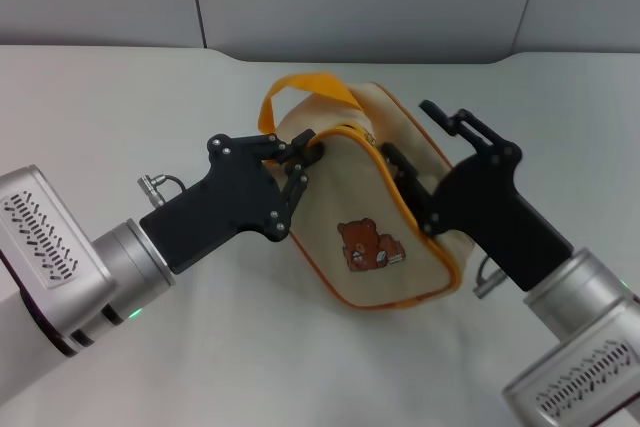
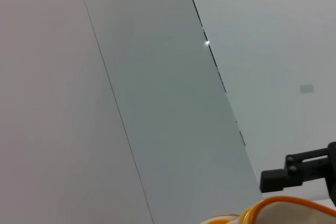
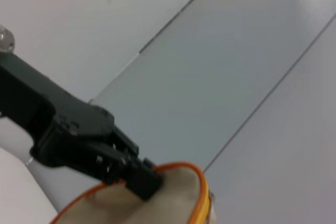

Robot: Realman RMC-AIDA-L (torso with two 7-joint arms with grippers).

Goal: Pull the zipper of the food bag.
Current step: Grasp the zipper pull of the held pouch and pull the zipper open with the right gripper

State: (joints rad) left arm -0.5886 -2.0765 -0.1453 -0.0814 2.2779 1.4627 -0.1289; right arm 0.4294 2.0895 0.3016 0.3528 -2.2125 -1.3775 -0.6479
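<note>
The bag [image 1: 375,212] lies tipped on the white desk [image 1: 100,107] near the middle of the head view, its bear picture [image 1: 368,244] facing up and toward the robot, its orange handle [image 1: 300,87] arching up at the far side. Orange piping runs around the edge of the bear panel. The left tool [image 1: 305,159] comes in from the left, its black fingers drawn together at the bag's top left corner, where the piping meets the foot of the handle; they look pinched on the bag's edge there, not on the zipper pull, which is visible farther along the top edge. The right tool [image 1: 420,162] reaches in from the right with its fingers spread wide: one finger [image 1: 405,182] presses on the bag's top face beside the piping, the other [image 1: 465,127] stands up in the air past the bag's far right edge, so it steadies the bag more than it grips it. The right wrist view shows the left tool [image 3: 131,174] pressed onto the bag's beige fabric [image 3: 173,198] at the orange rim. The left wrist view catches only a bit of orange edge [image 2: 283,203] and one black finger of the right tool [image 2: 296,171] above it, against a grey wall [image 2: 157,103].
</note>
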